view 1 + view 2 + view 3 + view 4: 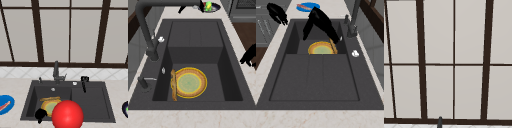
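Observation:
My left hand (40, 114) hangs at the front left corner of the dark sink (90, 85), fingers relaxed and holding nothing. It sits over the counter edge in the side views (249, 56) (277, 12). My right hand (84, 83) floats above the sink near the back, its straight fingers pointing down, open and empty. In the right side view the right hand (319, 21) hangs over the basin. A yellow plate with a green centre (189, 82) (50, 106) (321, 48) lies in the basin. A brown flat piece (173, 85) stands on edge beside it. A big red ball (67, 114) sits low in the front view.
The faucet (56, 71) (143, 22) (352, 22) rises at the back of the basin. A blue plate with a red item (5, 104) (308, 6) lies on the left counter. A dark bowl with something green (125, 109) (209, 7) stands on the right counter. The drainboard (90, 105) is bare.

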Robot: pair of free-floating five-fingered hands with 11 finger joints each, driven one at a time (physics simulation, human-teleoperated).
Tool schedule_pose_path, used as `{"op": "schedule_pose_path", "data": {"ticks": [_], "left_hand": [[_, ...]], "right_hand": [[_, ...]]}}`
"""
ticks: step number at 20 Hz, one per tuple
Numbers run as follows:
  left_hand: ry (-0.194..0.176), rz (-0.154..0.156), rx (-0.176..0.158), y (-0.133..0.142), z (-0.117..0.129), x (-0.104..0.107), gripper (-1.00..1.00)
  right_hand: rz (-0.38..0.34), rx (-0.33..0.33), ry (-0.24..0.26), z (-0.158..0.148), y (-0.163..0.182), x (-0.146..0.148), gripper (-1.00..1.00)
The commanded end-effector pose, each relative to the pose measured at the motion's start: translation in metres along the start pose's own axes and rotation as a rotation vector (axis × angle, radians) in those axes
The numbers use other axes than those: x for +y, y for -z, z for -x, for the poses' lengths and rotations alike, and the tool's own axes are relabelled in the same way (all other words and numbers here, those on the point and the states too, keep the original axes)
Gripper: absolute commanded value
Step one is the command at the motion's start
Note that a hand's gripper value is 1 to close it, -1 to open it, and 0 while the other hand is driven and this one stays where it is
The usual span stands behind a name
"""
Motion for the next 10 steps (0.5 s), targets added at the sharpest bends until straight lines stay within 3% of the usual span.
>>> {"op": "schedule_pose_path", "data": {"ticks": [1,4,7,10], "left_hand": [[0.000,0.000,0.000,0.000,0.000,0.000,0.00],[0.000,0.000,0.000,0.000,0.000,0.000,0.00],[0.000,0.000,0.000,0.000,0.000,0.000,0.00],[0.000,0.000,0.000,0.000,0.000,0.000,0.00]], "right_hand": [[0.000,0.002,0.001,0.000,-0.003,0.002,-1.00],[0.000,0.003,-0.004,0.002,-0.001,0.001,-1.00],[0.084,-0.022,0.006,0.018,-0.022,0.009,-1.00],[0.106,-0.041,0.028,0.027,-0.035,0.022,-1.00]]}}
